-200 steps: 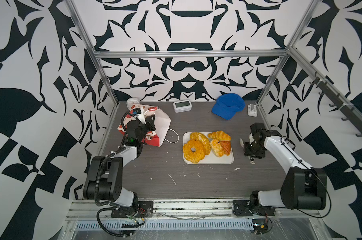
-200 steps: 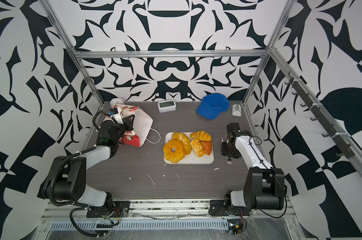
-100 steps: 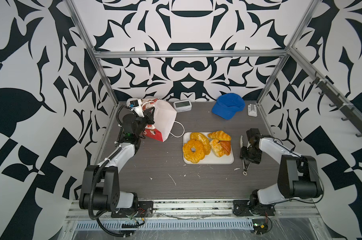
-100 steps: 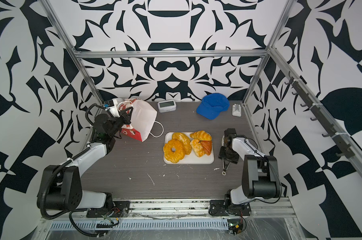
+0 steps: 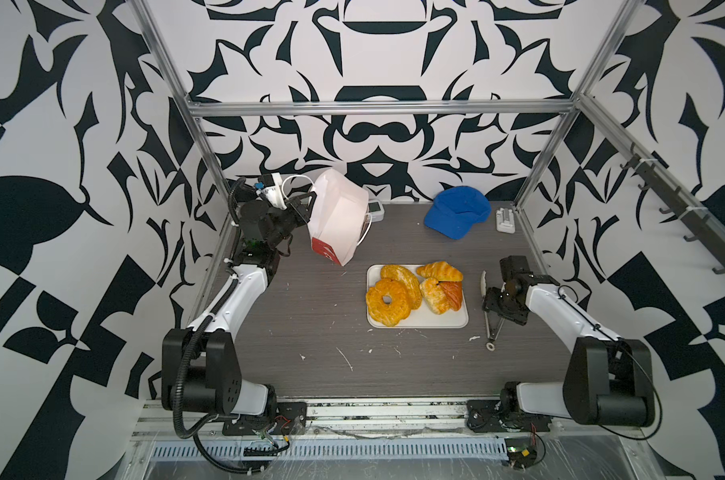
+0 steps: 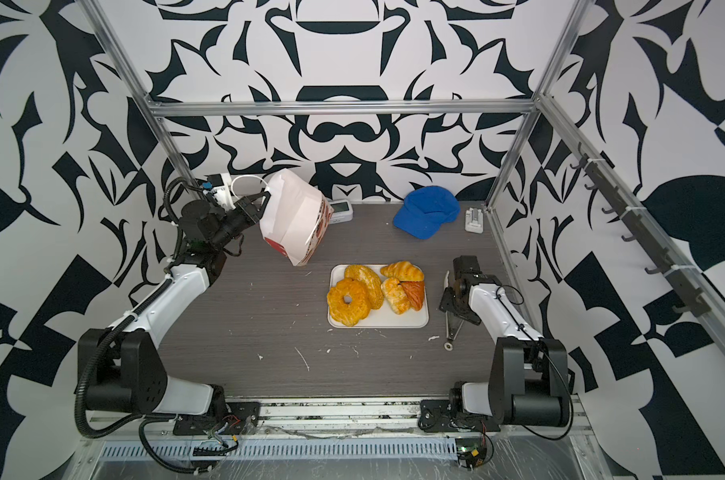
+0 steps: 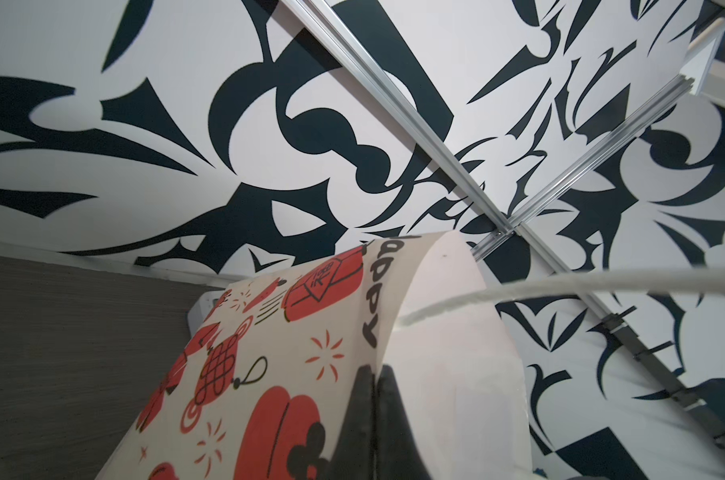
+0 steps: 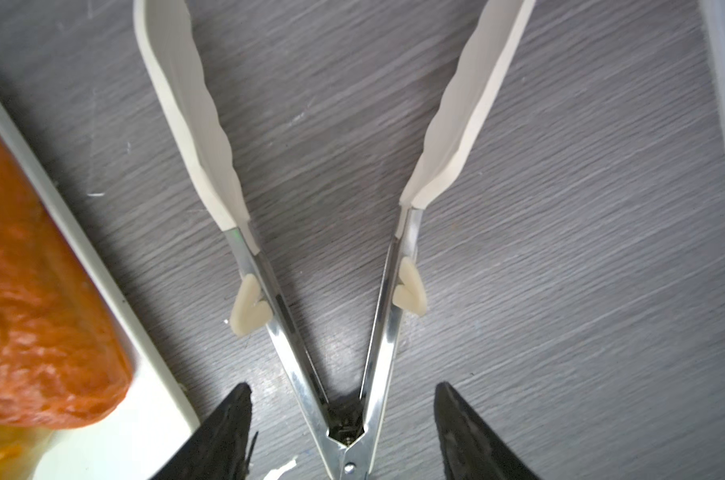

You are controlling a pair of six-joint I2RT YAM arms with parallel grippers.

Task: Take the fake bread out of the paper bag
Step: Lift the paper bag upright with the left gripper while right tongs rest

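Observation:
The fake bread lies on a white tray (image 5: 435, 322) in both top views: a ring (image 5: 387, 302), a loaf (image 5: 402, 278), two croissants (image 5: 439, 271) and an orange wedge (image 5: 454, 294) (image 8: 32, 311). At the back left the red and white paper bag (image 5: 340, 220) (image 6: 294, 216) (image 7: 269, 353) hangs tilted above the table. My left gripper (image 5: 306, 203) (image 7: 375, 368) is shut on its edge beside a cord handle. My right gripper (image 5: 495, 318) (image 8: 342, 390) stands open over the hinge end of metal tongs (image 8: 394, 324), which lie on the table right of the tray.
A blue cap (image 5: 456, 212) and a small white device (image 5: 505, 220) sit at the back right. A white timer (image 5: 375, 210) is partly hidden behind the bag. White scraps (image 5: 346, 359) dot the table's front. Frame posts edge the table.
My left gripper has lifted the bag off the table and carried it up and back. My right gripper has opened, and the tongs now lie on the table.

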